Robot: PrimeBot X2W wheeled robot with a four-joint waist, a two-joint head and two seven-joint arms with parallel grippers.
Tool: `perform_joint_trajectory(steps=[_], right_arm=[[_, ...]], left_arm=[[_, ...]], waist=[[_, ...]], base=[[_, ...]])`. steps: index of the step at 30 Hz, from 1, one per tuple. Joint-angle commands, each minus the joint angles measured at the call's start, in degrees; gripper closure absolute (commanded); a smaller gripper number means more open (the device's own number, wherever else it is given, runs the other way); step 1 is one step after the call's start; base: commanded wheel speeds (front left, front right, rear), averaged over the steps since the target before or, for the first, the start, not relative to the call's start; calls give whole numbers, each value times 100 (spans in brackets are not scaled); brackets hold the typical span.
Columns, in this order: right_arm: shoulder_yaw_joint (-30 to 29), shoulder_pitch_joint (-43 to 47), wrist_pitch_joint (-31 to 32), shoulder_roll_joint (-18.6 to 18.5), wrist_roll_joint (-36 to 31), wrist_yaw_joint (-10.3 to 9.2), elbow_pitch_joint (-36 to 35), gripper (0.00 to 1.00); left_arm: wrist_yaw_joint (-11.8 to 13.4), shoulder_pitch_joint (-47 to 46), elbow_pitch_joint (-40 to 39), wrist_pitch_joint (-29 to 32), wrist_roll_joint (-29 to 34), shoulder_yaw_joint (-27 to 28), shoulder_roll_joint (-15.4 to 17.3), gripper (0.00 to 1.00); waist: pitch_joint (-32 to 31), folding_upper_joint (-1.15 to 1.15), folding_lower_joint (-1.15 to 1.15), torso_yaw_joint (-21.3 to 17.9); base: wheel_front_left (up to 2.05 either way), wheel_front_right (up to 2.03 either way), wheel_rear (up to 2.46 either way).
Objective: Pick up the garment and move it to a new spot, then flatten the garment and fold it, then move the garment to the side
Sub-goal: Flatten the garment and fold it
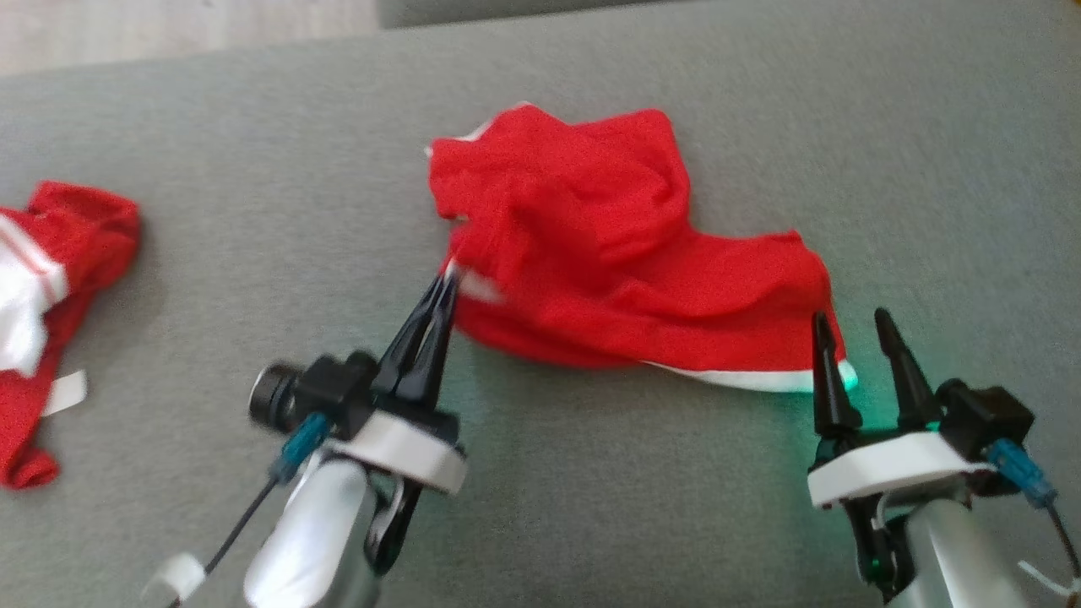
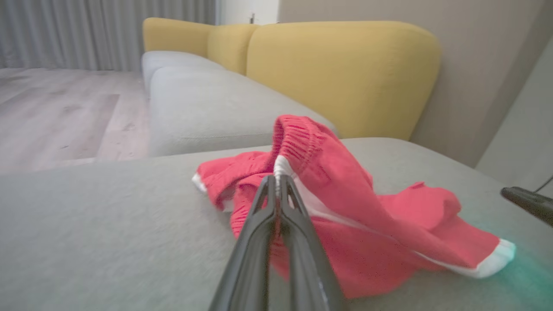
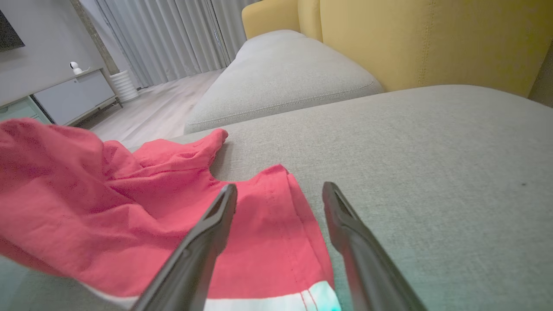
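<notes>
Spanning centre to lower right, the garment (image 1: 591, 253) is clamped at its left edge by the left gripper (image 1: 445, 283); the released right gripper (image 1: 850, 325) straddles the opposite corner.

Two red garments (image 1: 591, 245) (image 1: 51, 279), two robot arms (image 1: 312, 532) (image 1: 954, 540), one grey sofa (image 1: 642, 507).

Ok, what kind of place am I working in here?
Most likely a home living room: the work surface is a grey sofa seat with yellow back cushions, and beyond it are long curtains and a wooden floor.
</notes>
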Motion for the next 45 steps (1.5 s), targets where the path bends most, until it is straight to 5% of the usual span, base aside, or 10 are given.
perform_joint_trajectory(steps=[1,9,11,14,16,17,19,24,37,45], right_arm=[[122,-19,-53,-8,48,-3,-124,0],[251,98,-53,-8,185,-3,-13,0],[244,141,-53,-8,201,-3,-14,0],[226,200,-53,-8,218,-3,-24,0],[224,228,-53,-8,229,-3,-45,0],[225,237,-53,-8,236,-3,-62,0],[215,256,-53,-8,241,-3,-125,0],[132,366,-53,-8,101,-3,-434,0],[402,551,-53,-8,-120,-3,-214,0],[1182,352,-53,-8,178,-3,1177,0]], left_arm=[[56,-34,-100,-46,51,253,17,100],[372,592,636,-46,141,945,-9,100],[412,700,755,-46,151,1091,-13,68],[509,837,835,-46,180,1330,-17,100],[570,937,859,-46,220,1476,-15,100],[611,984,840,-46,259,1547,-12,93],[719,1097,738,-46,349,1697,-9,0],[1000,1557,-46,-46,784,2048,-3,0],[865,2064,-536,-46,993,2074,-72,0],[764,2042,-437,-46,981,1822,-89,0]], waist=[[-229,0,1,227],[-482,0,1,298],[-545,0,1,283],[-643,0,1,260],[-708,0,1,247],[-747,0,1,241],[-809,0,1,233],[-991,0,1,217],[-1137,0,1,243],[-1026,0,1,436]], base=[[0,0,0],[0,0,0],[0,0,0],[0,0,0],[0,0,0],[0,0,0],[0,0,0],[0,0,0],[0,0,0],[0,0,0]])
